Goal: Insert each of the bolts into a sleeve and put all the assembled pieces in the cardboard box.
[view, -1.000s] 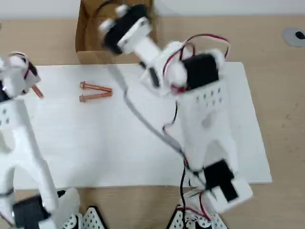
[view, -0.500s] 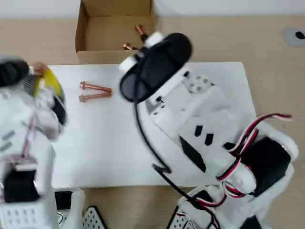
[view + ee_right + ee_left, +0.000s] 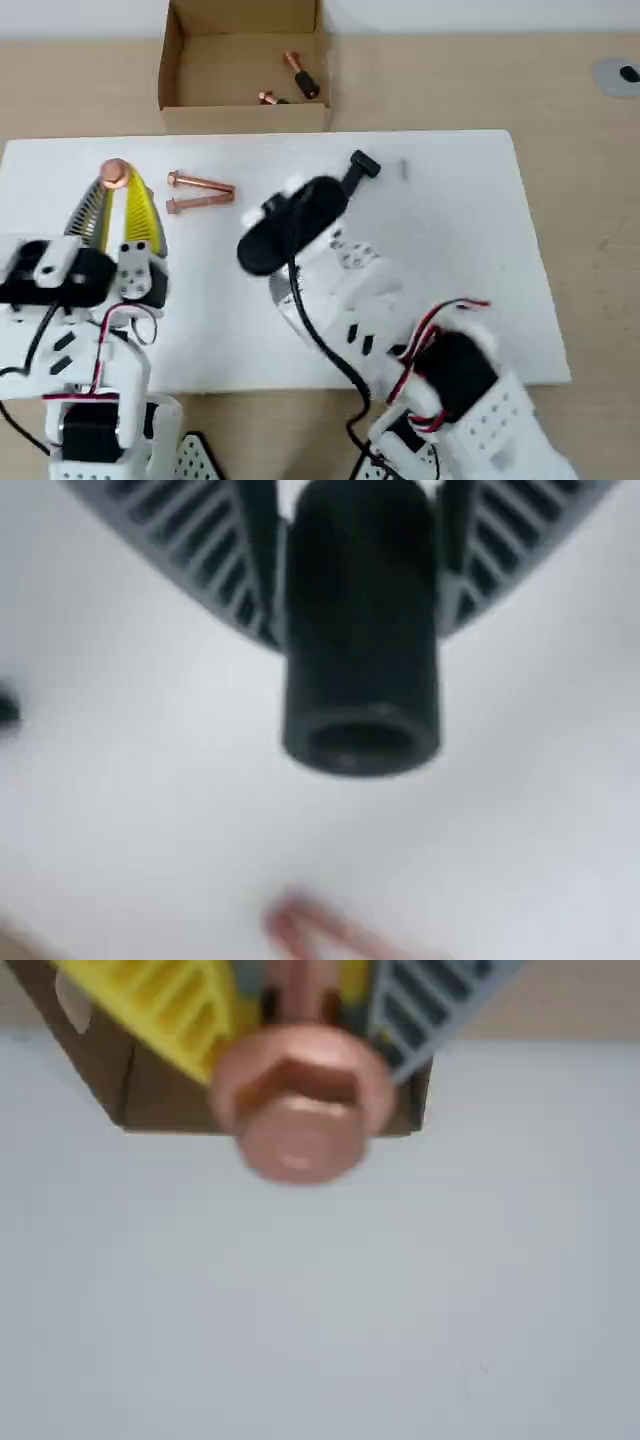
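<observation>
Nearest: left fingers (image 3: pixel 135 215) pinching a copper bolt (image 3: pixel 115 173) above the white sheet (image 3: pixel 450 250); right fingers (image 3: pixel 170 540) clamped on a black sleeve (image 3: pixel 361 165). Beyond, two loose bolts (image 3: pixel 200 184) side by side on the sheet. Farthest, on the desk (image 3: pixel 580 150): cardboard box (image 3: pixel 210 70) holding assembled pieces (image 3: pixel 300 75).

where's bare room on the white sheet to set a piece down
Biggest bare patch: the white sheet right of the black sleeve, to the sheet's edge. A smaller one between left arm and right arm, below the loose bolts in the high view. Crowded around those bolts and the left tool.
</observation>
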Controlling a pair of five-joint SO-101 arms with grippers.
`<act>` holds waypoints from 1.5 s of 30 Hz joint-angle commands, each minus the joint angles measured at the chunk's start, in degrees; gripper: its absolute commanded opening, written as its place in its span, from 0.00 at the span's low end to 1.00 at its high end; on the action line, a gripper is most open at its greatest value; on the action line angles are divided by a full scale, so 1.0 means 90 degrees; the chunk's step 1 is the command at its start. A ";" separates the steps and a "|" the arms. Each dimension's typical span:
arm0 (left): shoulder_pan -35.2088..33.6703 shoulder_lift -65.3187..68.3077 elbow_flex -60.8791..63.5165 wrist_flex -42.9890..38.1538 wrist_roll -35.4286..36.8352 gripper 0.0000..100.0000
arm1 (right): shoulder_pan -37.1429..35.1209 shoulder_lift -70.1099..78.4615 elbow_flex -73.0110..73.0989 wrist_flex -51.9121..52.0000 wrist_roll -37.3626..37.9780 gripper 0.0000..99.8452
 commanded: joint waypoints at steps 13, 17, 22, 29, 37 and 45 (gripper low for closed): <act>0.0713 -0.0063 -0.2071 0.0215 0.2090 0.01 | -0.0210 -0.0923 0.4811 -0.8059 0.0469 0.01; 0.1944 -0.0073 -0.2315 0.1201 0.2090 0.01 | -0.0210 -0.0923 0.5143 -0.8440 0.0469 0.01; 0.2305 -0.0083 -0.2276 0.1358 0.2081 0.01 | -0.0210 -0.0972 0.5377 -0.8479 0.0469 0.01; 0.2276 -0.0073 -0.1885 0.1358 0.2071 0.01 | -0.0210 -0.0972 0.5348 -0.8488 0.0469 0.01; 0.2012 -0.0093 -0.0107 -0.0225 0.1377 0.01 | -0.0190 -0.0972 0.5485 -0.9192 0.0449 0.01; 0.1621 -0.0073 0.0147 -0.1045 0.1368 0.01 | -0.0181 -0.0972 0.6032 -1.0422 0.0449 0.01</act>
